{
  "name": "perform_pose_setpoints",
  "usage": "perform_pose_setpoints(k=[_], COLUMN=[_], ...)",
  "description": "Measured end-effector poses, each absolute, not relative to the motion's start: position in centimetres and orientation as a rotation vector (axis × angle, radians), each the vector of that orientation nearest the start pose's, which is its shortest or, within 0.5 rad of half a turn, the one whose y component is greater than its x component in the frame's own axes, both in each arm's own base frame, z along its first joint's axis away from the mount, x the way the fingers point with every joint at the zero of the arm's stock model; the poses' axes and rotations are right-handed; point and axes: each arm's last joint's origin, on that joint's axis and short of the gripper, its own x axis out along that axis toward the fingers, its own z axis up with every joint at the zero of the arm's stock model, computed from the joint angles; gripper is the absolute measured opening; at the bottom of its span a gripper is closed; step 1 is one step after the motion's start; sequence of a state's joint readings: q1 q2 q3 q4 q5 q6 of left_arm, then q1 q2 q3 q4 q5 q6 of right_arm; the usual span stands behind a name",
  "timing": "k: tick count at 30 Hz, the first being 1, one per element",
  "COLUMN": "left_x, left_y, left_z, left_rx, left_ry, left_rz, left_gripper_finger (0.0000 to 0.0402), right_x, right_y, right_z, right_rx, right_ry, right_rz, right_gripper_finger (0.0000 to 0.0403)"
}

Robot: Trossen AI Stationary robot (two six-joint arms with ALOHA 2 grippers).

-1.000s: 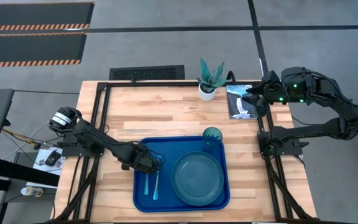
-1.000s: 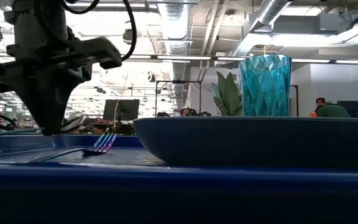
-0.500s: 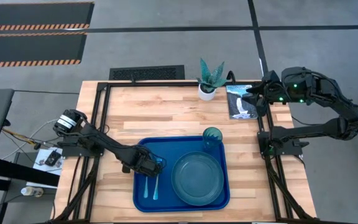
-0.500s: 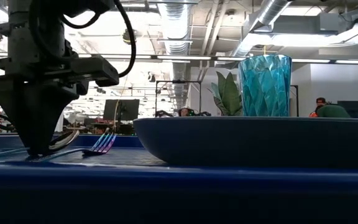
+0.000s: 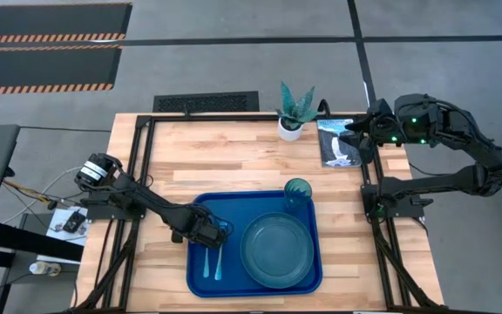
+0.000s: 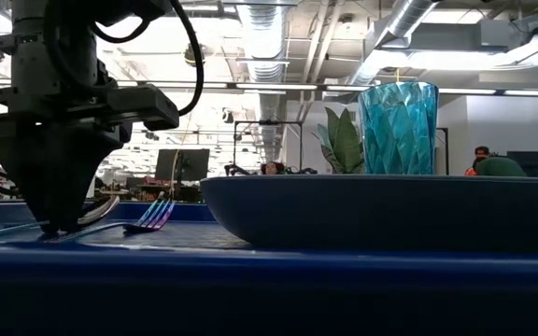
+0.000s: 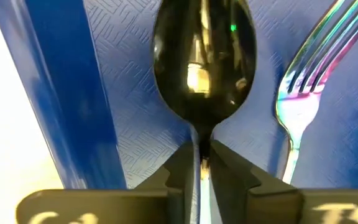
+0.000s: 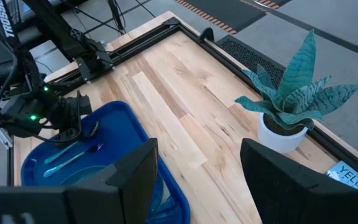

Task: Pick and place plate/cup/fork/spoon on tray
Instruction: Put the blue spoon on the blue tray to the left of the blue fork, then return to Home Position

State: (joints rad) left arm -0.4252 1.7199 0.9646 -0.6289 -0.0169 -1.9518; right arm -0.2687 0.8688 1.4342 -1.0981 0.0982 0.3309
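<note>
Since one second earlier, the left pincer [image 5: 217, 232] has lowered from above the tray [image 5: 253, 284] to its floor near the left rim; over the last half second nothing has shifted. Its fingers [image 7: 178, 169] are starting to open around the spoon [image 7: 204, 59] at the neck, bowl resting on the tray, fork [image 7: 309, 81] just beside it. Plate [image 5: 277, 249] and cup [image 5: 297, 192] sit on the tray. Right pincer [image 5: 353, 139] waits above the bench [image 5: 225, 157] at its far right corner, fingers [image 8: 135, 180] apart.
</note>
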Motion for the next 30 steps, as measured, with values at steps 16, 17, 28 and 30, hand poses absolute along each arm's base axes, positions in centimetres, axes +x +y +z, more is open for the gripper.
perform_pose_setpoints(k=[16, 17, 28, 30], left_x=[26.9, 26.8, 24.8, 24.4], left_y=[-12.1, -12.0, -10.6, -10.0], left_z=[15.1, 15.5, 21.5, 22.9], left_rx=[-1.307, -1.312, -1.267, -1.285], left_ry=[1.115, 1.111, 1.060, 1.032], left_rz=[1.025, 1.009, 0.740, 0.675], left_gripper_finger=[0.0125, 0.0132, 0.0178, 0.0179], right_x=[10.3, 10.3, 10.5, 10.6], right_y=[-3.1, -3.1, -3.2, -3.2], right_z=[43.8, 43.8, 44.2, 44.4], right_rx=[0.366, 0.366, 0.313, 0.314], right_ry=[0.470, 0.470, 0.435, 0.411], right_rz=[-0.443, -0.443, -0.436, -0.434], right_gripper_finger=[0.0254, 0.0254, 0.0254, 0.0254])
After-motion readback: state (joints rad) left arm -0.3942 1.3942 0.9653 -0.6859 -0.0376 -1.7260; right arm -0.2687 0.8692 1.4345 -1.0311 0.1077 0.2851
